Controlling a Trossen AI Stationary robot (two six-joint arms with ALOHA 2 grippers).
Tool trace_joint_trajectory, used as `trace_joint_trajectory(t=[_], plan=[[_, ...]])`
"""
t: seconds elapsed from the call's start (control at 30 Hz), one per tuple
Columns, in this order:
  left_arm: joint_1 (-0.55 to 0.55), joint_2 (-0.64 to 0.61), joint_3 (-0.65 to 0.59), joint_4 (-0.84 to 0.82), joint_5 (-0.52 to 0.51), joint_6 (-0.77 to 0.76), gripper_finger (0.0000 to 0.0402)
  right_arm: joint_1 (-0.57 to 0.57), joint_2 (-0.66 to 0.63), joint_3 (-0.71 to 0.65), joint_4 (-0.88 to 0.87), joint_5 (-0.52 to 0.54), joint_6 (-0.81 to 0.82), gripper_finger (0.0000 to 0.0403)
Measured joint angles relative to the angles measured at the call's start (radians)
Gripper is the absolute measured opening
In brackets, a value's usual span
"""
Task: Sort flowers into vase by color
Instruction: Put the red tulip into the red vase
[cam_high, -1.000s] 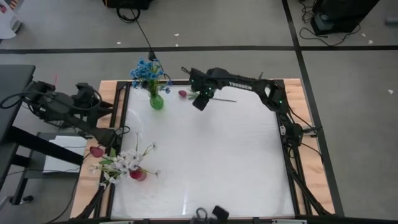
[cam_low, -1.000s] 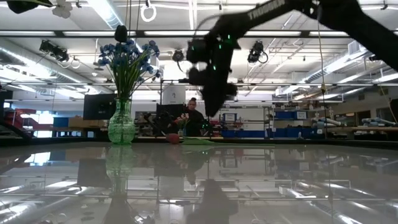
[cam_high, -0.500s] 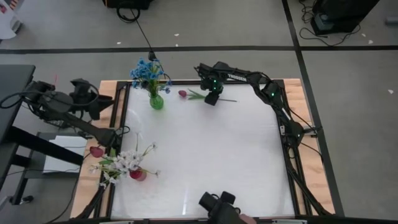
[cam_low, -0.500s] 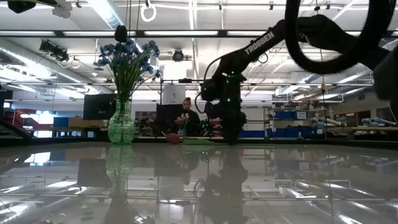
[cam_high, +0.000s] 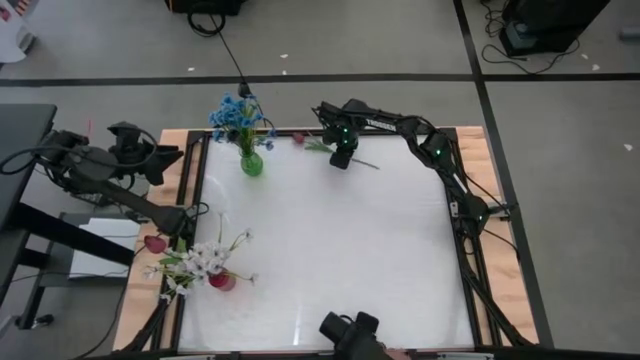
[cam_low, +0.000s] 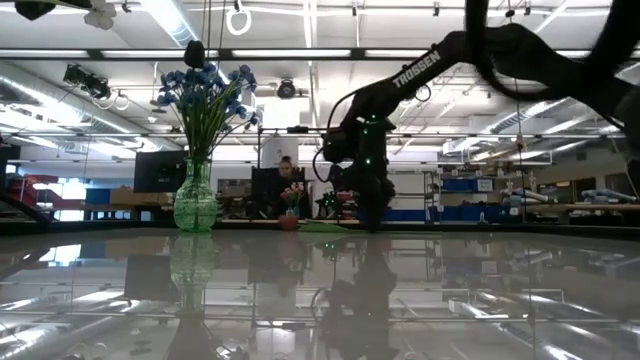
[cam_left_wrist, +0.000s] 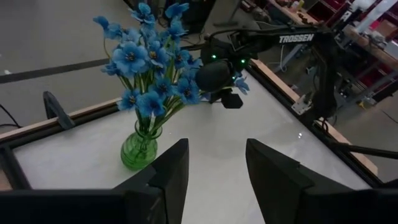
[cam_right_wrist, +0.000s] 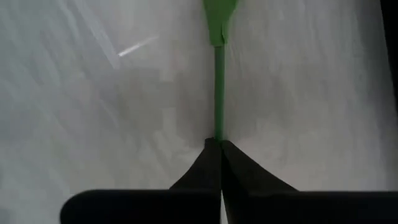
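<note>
A dark pink-red tulip (cam_high: 297, 138) lies along the table's far edge, its green stem (cam_high: 365, 161) running right. My right gripper (cam_high: 341, 158) stands on that stem, shut on it; the low view shows it (cam_low: 372, 222) down at table level beside the bud (cam_low: 288, 222). Blue flowers (cam_high: 238, 115) stand in a green glass vase (cam_high: 251, 163) at the far left. White blossoms (cam_high: 203, 262) stand in a small red vase (cam_high: 221, 282) at the near left. My left gripper (cam_left_wrist: 214, 180) is open, waiting off the table's left edge, pointing toward the blue flowers (cam_left_wrist: 149, 68). My right gripper pinches the tulip's green stem (cam_right_wrist: 218, 124) between its two fingertips (cam_right_wrist: 205, 163), partway along the stem, right of the leaf (cam_right_wrist: 219, 12). The fingers come from above, pointing down, across the stem. The bud end stays low at the table; whether it rests there I cannot tell.
A pink-red bud (cam_high: 154, 243) shows at the left edge beside the white blossoms. The table's dark frame (cam_high: 460, 215) and wooden border run close behind the right gripper. The middle of the white tabletop (cam_high: 330, 250) holds nothing. A dark object shows at the near edge.
My right gripper came down from above the table onto the tulip's stem at the far edge. Since then the tulip has turned: its bud end has swung toward the far edge while the stem's right end stayed about where it was.
</note>
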Motion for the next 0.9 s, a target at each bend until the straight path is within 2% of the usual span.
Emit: trace_joint_trajectory(t=[0.13,0.27,0.37,0.5,0.63,0.77,0.9], plan=[[0.0,0.001,0.0,0.019,0.001,0.009,0.0164,0.006,-0.06,-0.009,-0.133,-0.123,0.111,0.0004],[0.0,0.0,0.0,0.027,0.014,0.01,0.0164,0.027,-0.177,-0.004,-0.264,-0.268,0.239,0.0002],[0.0,0.001,0.0,0.047,0.076,0.011,0.0164,0.081,-0.259,-0.005,-0.267,-0.303,0.319,0.0002],[0.0,0.003,0.0,0.081,0.149,0.013,0.0164,0.18,-0.383,-0.004,-0.262,-0.422,0.396,0.0002],[0.0,0.003,0.0,0.139,0.186,0.041,0.0164,0.299,-0.465,-0.004,-0.204,-0.381,0.531,0.0001],[0.0,0.018,0.0,0.224,0.186,0.163,0.0164,0.419,-0.539,-0.004,-0.089,-0.249,0.687,0.0001],[0.0,0.057,0.0,0.322,0.2,0.291,0.0171,0.519,-0.576,-0.004,0.111,-0.111,0.777,0.0]])
